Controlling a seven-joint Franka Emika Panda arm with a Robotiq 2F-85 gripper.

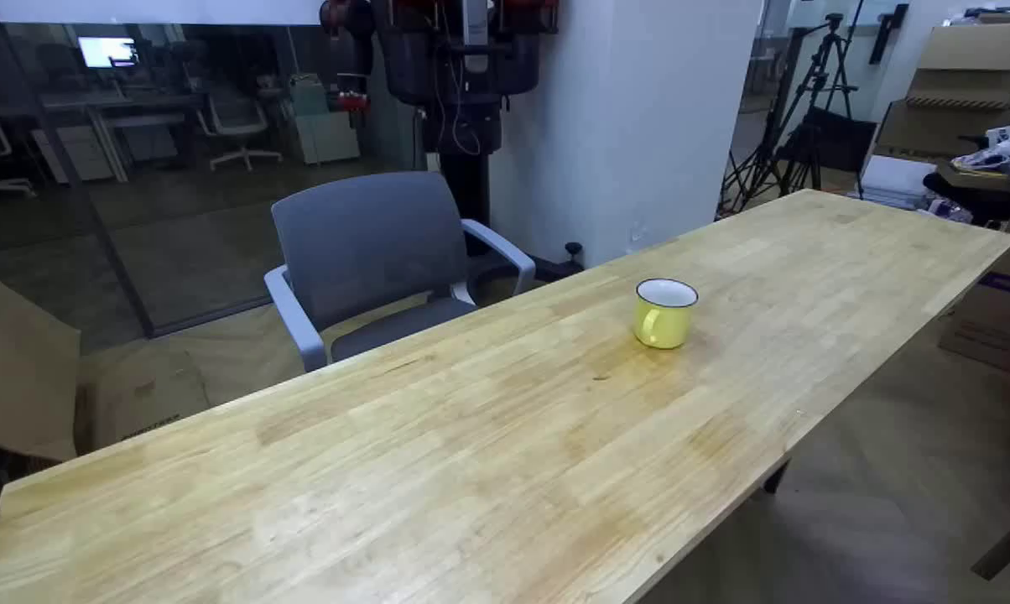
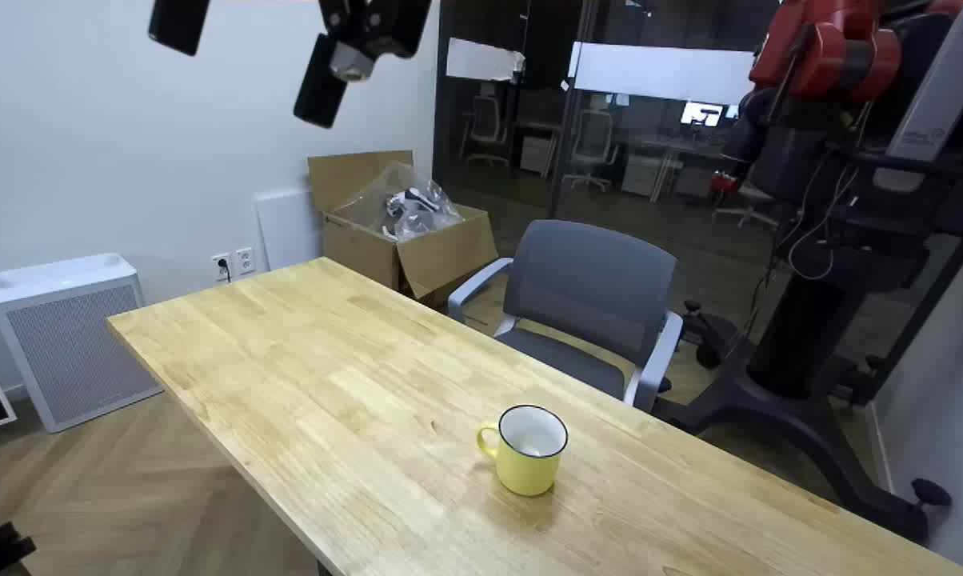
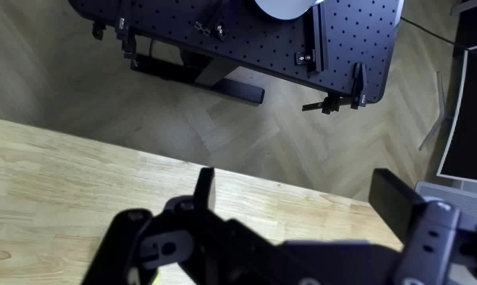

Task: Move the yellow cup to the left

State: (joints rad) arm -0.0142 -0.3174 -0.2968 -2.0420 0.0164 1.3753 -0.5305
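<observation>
The yellow cup [image 1: 663, 317] stands upright on the long wooden table [image 1: 438, 453], with a whitish inside and a dark rim line. In an exterior view the yellow cup [image 2: 527, 456] shows its handle pointing toward the picture's left. In the wrist view only a small yellow sliver, likely the cup [image 3: 156, 278], shows below the gripper's finger linkage. My gripper [image 2: 243, 76] hangs high above the table, up and to the picture's left of the cup, and touches nothing. In the wrist view the gripper [image 3: 294, 183] has its fingers wide apart with nothing between them.
A grey office chair [image 1: 379, 252] stands at the table's long side. A dark robot [image 2: 809, 320] stands behind it. An open cardboard box [image 2: 361, 248] is by the table's end. A black perforated stand [image 3: 262, 43] lies beyond the table edge in the wrist view.
</observation>
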